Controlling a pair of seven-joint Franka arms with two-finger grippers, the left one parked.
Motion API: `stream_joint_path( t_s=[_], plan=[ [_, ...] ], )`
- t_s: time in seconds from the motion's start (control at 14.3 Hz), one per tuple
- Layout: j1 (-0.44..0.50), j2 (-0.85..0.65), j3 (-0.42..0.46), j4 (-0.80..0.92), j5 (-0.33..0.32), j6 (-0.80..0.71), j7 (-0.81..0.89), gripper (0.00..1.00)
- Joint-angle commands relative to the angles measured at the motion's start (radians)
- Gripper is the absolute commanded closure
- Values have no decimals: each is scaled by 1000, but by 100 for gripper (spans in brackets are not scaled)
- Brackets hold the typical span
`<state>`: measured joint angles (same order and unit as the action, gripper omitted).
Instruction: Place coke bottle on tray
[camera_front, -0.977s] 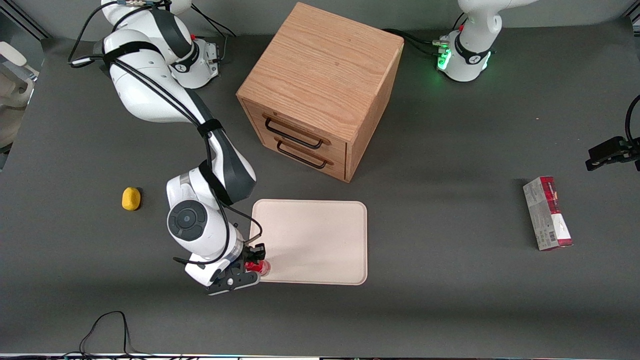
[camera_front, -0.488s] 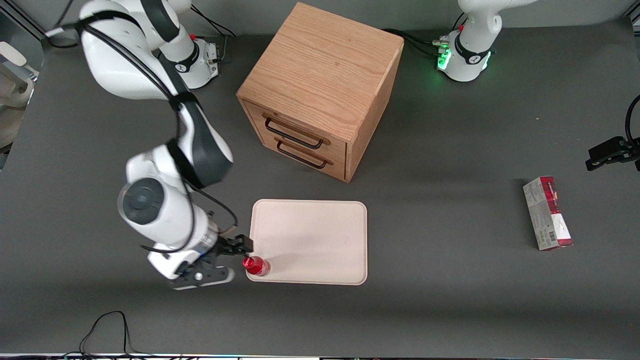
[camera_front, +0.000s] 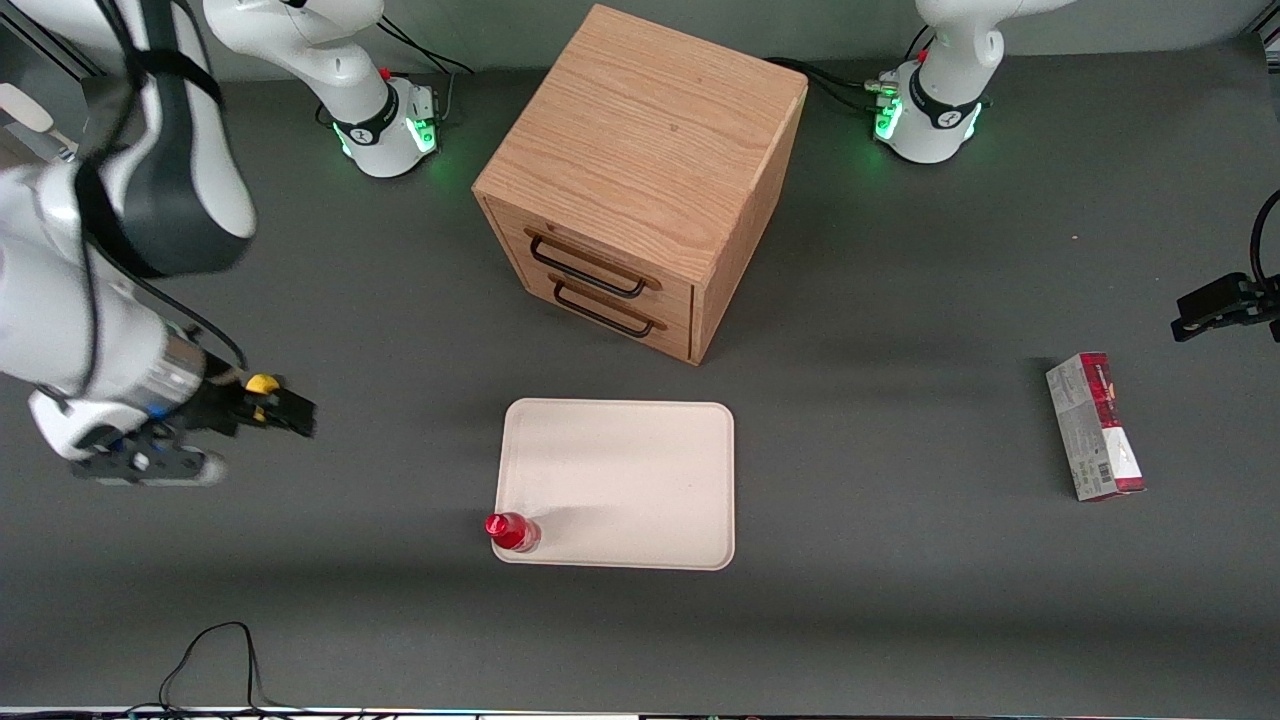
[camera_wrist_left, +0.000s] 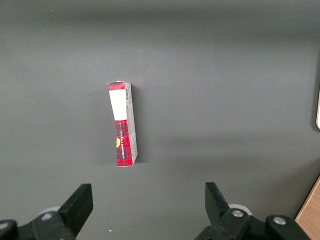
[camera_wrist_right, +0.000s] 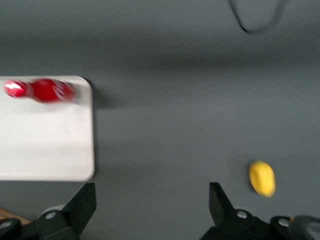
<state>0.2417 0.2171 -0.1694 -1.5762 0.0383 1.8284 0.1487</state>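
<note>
With the drop apparently done, going big to small: tabletop (camera_front: 900, 620) is dark grey, and the wooden drawer cabinet (camera_front: 640, 170) sits mid-table toward the edge farthest from the front camera, drawers shut. Right arm (camera_front: 120, 230) has swung well away toward the working arm's end of the table since half a second ago, when it was right at the tray corner. tray (camera_front: 640, 470) lies flat in front of the cabinet, nearer the front camera's edge, unmoved. Red-and-grey carton (camera_front: 1095, 425) lies toward the parked arm's end, untouched. gripper (camera_front: 270, 410) now hangs high, roughly over the yellow lump (camera_wrist_right: 262, 178); the right wrist view shows its fingers spread wide with nothing between them, so released. coke bottle (camera_front: 513, 532) stands upright on the tray's corner nearest the front camera and the working arm's end, just inside the rim, same spot as half a second ago. Read: bottle stayed put after let-go, placement looks complete; only concern is how close it sits to the rim.
</note>
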Motion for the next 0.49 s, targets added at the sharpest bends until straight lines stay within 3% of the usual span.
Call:
stream_joint_path(
  t_s=[0.0, 0.42],
  plan=[
    [15, -189, -47, -203, 5, -3, -41, 0],
    [11, -208, -82, -154, 2, -74, -98, 0]
  ],
)
